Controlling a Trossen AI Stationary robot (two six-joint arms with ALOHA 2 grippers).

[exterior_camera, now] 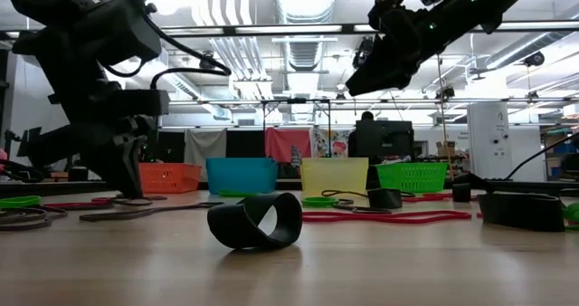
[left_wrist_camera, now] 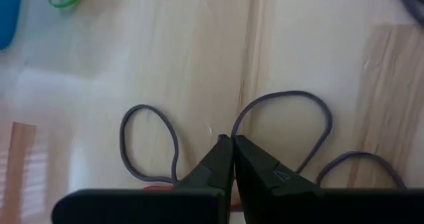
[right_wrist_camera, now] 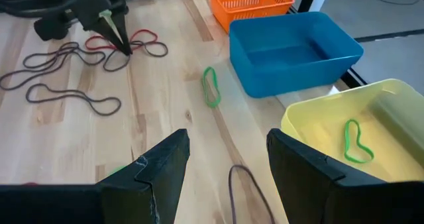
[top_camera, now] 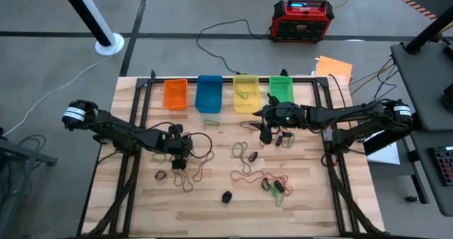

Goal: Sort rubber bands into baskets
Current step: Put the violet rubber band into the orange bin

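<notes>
Left end effector (left_wrist_camera: 232, 144) down on counter (top_camera: 212, 211), tips pinched together on dark rubber band (left_wrist_camera: 285, 118). Right end effector (right_wrist_camera: 228, 164) half open, holds nothing, above yellow basket (right_wrist_camera: 397, 111).

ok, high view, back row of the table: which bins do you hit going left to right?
orange basket → blue basket → yellow basket → green basket

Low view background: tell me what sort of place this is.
Probably a robotics lab or workshop: exposed ceiling ducts and a person at a monitor behind the table.
</notes>
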